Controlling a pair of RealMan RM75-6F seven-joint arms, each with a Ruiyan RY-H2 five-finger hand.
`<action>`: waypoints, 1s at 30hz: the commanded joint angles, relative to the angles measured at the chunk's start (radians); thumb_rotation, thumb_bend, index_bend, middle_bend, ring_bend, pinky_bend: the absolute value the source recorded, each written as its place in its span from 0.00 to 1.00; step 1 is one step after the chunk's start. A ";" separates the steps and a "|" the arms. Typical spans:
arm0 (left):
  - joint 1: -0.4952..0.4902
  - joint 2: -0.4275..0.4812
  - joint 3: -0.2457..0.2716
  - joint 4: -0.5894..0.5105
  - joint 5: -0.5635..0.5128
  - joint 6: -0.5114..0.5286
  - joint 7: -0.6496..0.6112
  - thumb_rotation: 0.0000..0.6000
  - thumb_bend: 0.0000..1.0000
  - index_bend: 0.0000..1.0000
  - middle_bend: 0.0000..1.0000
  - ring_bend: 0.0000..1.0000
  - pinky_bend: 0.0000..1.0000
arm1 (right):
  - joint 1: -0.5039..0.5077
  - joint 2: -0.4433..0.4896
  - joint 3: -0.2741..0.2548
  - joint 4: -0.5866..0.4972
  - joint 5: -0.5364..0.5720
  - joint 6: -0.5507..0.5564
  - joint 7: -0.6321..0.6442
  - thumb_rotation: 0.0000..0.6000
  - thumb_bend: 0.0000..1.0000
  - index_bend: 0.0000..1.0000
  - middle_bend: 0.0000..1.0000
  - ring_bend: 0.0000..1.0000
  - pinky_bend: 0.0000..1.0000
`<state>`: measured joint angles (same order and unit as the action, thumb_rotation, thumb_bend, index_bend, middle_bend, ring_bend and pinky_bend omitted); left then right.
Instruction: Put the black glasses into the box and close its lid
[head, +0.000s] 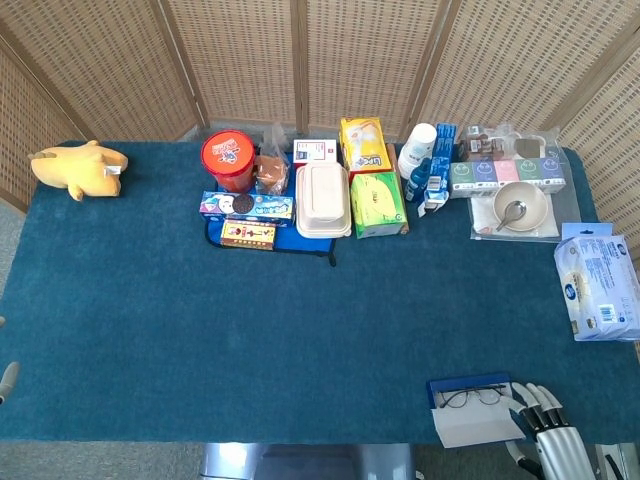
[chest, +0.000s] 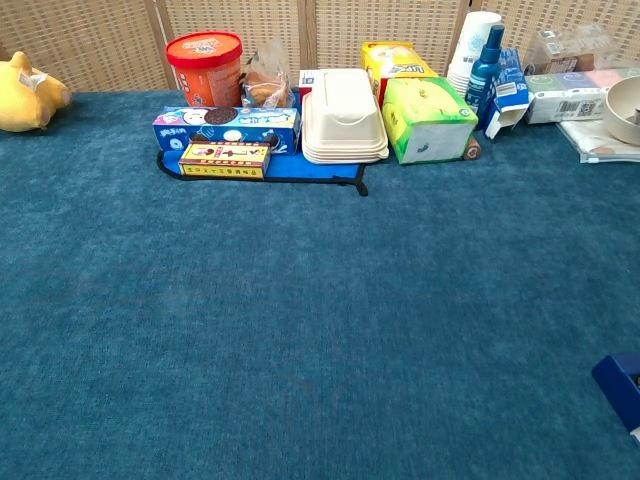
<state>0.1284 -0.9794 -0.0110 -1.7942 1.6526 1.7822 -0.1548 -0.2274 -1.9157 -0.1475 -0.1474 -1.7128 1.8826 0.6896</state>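
behind blue tbl (head: 150, 330), wicker screen (head: 300, 60)

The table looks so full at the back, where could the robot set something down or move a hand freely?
The wide blue cloth between the back row and the near edge lies bare, from the yellow plush toy across to the glasses box. The back is crowded around the white lidded container; the right hand fills the near-right corner.

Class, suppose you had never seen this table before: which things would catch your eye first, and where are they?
A crowded row of colourful snack boxes and a red tub lines the far edge, with a yellow plush toy alone at far left. At the near right edge, black glasses lie in an open blue box, beside the right hand.
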 joint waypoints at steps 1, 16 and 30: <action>-0.001 -0.004 -0.001 0.005 -0.005 -0.004 -0.003 1.00 0.30 0.26 0.34 0.22 0.27 | 0.005 0.004 -0.005 -0.006 -0.006 0.006 -0.005 1.00 0.34 0.41 0.25 0.21 0.24; -0.009 -0.014 -0.007 0.025 -0.020 -0.017 -0.018 1.00 0.30 0.26 0.34 0.22 0.27 | 0.019 0.013 -0.013 -0.031 -0.017 0.038 -0.020 1.00 0.33 0.57 0.33 0.30 0.27; -0.009 -0.012 -0.009 0.022 -0.016 -0.012 -0.017 1.00 0.30 0.26 0.34 0.22 0.27 | 0.019 0.013 -0.013 -0.036 -0.017 0.042 -0.017 1.00 0.33 0.64 0.35 0.32 0.28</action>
<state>0.1190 -0.9916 -0.0202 -1.7726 1.6372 1.7706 -0.1719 -0.2086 -1.9029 -0.1602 -0.1831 -1.7301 1.9248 0.6725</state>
